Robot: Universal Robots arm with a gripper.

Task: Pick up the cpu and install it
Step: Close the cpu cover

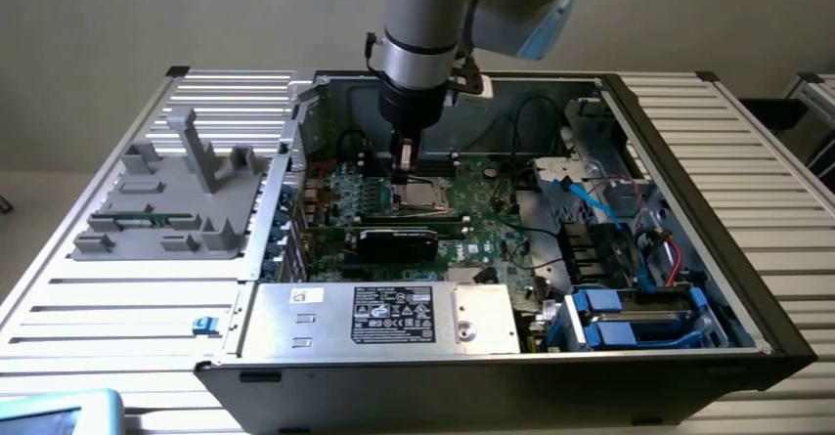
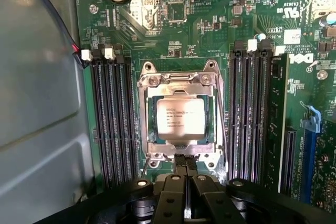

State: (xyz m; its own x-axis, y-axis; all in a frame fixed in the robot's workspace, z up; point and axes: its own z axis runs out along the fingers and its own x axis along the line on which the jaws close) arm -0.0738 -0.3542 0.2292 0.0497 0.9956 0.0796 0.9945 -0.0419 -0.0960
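Cpu (image 2: 180, 119) flat in socket (image 2: 181, 80), silver top up, edges square with it; claw (image 2: 181, 161) pressed together alongside

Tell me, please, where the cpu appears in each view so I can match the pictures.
Exterior view: the cpu sits inside the case, close below the tip of the tool.
Wrist view: the cpu lies between two banks of black slots.
Shared landmark: the metal frame around it.
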